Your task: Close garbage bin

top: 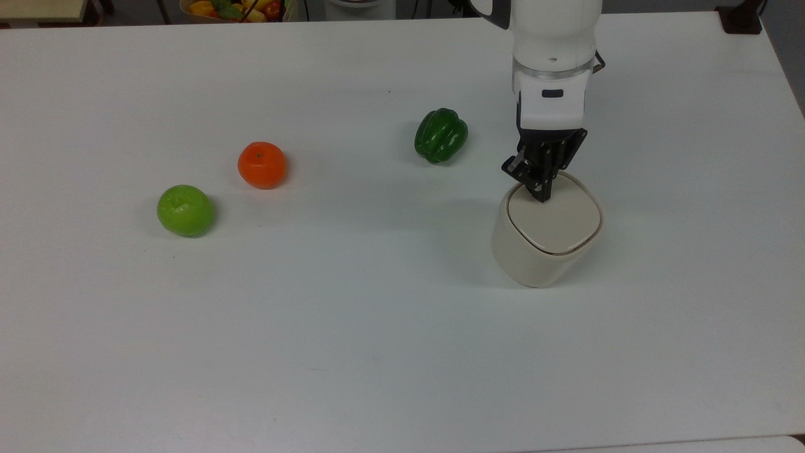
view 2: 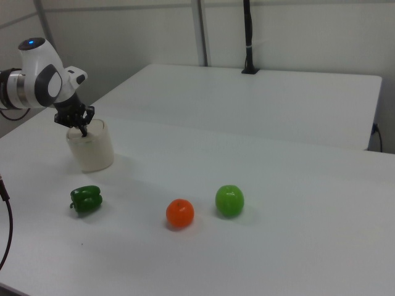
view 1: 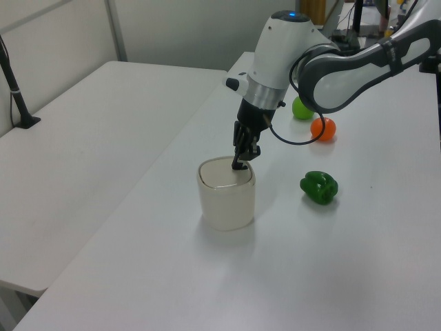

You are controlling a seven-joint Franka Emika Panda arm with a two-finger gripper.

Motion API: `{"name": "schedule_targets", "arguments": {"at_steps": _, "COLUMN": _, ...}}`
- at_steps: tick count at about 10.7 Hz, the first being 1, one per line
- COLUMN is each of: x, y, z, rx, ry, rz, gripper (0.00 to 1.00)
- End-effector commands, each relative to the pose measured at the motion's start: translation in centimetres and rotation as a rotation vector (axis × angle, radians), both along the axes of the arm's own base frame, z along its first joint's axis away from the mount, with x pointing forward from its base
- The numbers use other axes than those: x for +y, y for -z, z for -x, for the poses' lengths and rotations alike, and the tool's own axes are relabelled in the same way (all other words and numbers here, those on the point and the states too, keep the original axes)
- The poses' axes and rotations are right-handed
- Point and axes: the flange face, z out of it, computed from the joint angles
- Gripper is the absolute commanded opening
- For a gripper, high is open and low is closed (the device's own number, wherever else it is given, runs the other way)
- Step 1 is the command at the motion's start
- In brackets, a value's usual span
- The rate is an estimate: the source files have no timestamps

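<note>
The garbage bin (top: 546, 236) stands upright on the white bench (top: 377, 327), toward the 3 o'clock side of the top view and well apart from the other items. Its flat lid (top: 553, 220) lies level with the rim, with only a thin dark seam around the edge; no interior is visible. By this evidence the lid appears seated, though whether a latch has caught cannot be confirmed.

The hand (top: 541, 192) sits directly above the bin and points down at a slight tilt. Its tip meets the lid at the lid's 11 o'clock corner in the top view, close to the rim and not at the centre. The left view shows the same hand (view 1: 238, 164) planted on the far edge of the lid. The fingers appear drawn narrowly together into a single point, holding nothing; they press on the lid and do not grip it.

The governing relation is vertical: the lid lies immediately beneath the fingertips, in contact. Any further pressing would go straight down; a withdrawal would go straight up with no obstruction.

Other items: a green pepper (top: 441, 134) lies at 10 o'clock from the bin, nearest to it; an orange (top: 261, 165) and a green apple (top: 185, 210) lie farther toward 9 o'clock. None stands in the way of the arm.

Assessment: the task appears complete or nearly so.
</note>
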Motion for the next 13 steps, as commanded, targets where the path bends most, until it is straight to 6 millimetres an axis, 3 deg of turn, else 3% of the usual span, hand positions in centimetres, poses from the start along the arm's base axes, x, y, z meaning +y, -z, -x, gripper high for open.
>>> {"name": "schedule_targets", "arguments": {"at_steps": 1, "x": -0.1, "y": 1.6, "z": 0.1, "rx": 0.034, "ry": -0.021, "rz": 0.026, "gripper": 0.0}}
{"name": "schedule_targets", "arguments": {"at_steps": 5, "x": 0.0, "y": 1.1, "z": 0.2, "rx": 0.031, "ry": -0.015, "rz": 0.02, "gripper": 0.0}}
{"name": "schedule_targets", "arguments": {"at_steps": 7, "x": -0.4, "y": -0.7, "z": 0.5, "rx": 0.064, "ry": -0.004, "rz": 0.021, "gripper": 0.0}}
{"name": "schedule_targets", "arguments": {"at_steps": 8, "x": -1.1, "y": -2.6, "z": 0.9, "rx": 0.077, "ry": 0.006, "rz": 0.026, "gripper": 0.0}}
{"name": "schedule_targets", "arguments": {"at_steps": 10, "x": -3.8, "y": -6.2, "z": 1.3, "rx": 0.094, "ry": 0.069, "rz": 0.02, "gripper": 0.0}}
{"name": "schedule_targets", "arguments": {"at_steps": 13, "x": -11.3, "y": -10.7, "z": 1.9, "rx": 0.166, "ry": 0.227, "rz": 0.043, "gripper": 0.0}}
